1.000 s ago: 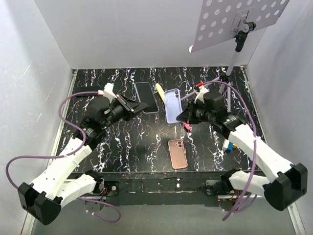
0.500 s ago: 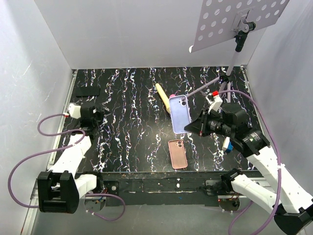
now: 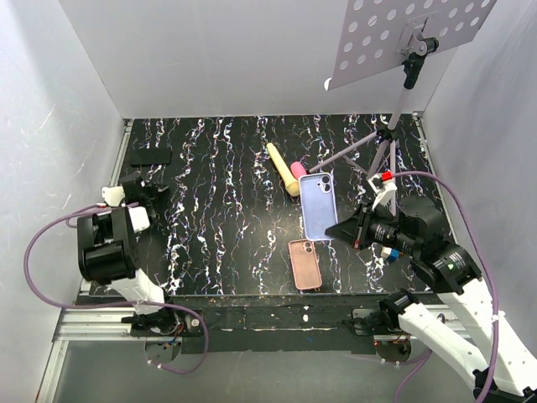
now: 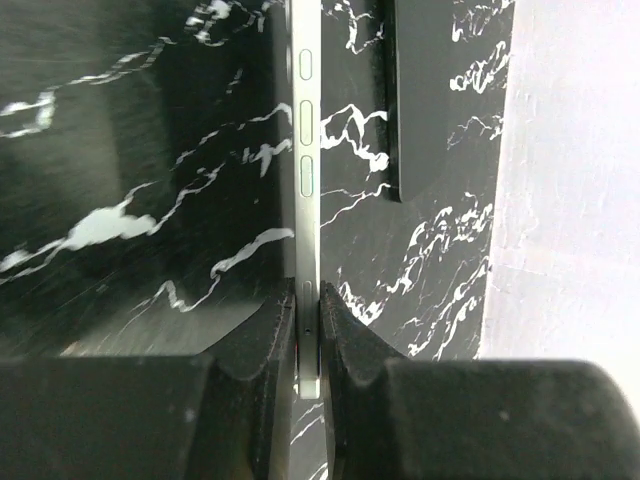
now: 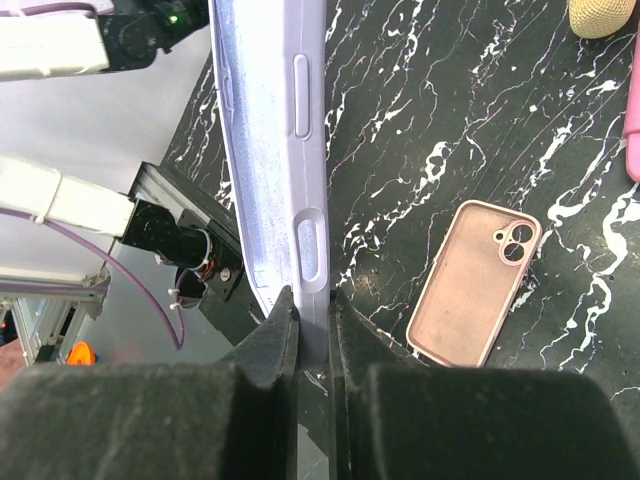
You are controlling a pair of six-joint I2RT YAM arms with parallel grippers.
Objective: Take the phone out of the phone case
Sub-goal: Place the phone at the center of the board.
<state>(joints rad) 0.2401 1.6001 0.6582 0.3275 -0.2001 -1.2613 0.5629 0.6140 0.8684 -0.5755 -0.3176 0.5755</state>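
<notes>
We are finding the left pincer clamping together on the phone, gripping it by one end so that the slim slab is standing on edge, its pale metal side with three long buttons facing the left wrist camera. It is hanging over the far left part of the black marbled table, close to the white side wall, with a dark flat slab lying on the table just beside it; from above, the phone itself is too hidden by the arm for us to make out. The right pincer is squeezing shut on the near end of the lavender phone case, which is tilting up above the table with its open inside and corner camera cutout turned toward the overhead camera. Edge-on, we are seeing its soft matte wall with moulded button bumps. Phone and lavender case are sitting well apart, one in each pincer. Below the raised case, a salmon-pink phone case is lying flat near the front edge, open inside up. Beyond it, a yellow stick and a pink stick are resting side by side.
</notes>
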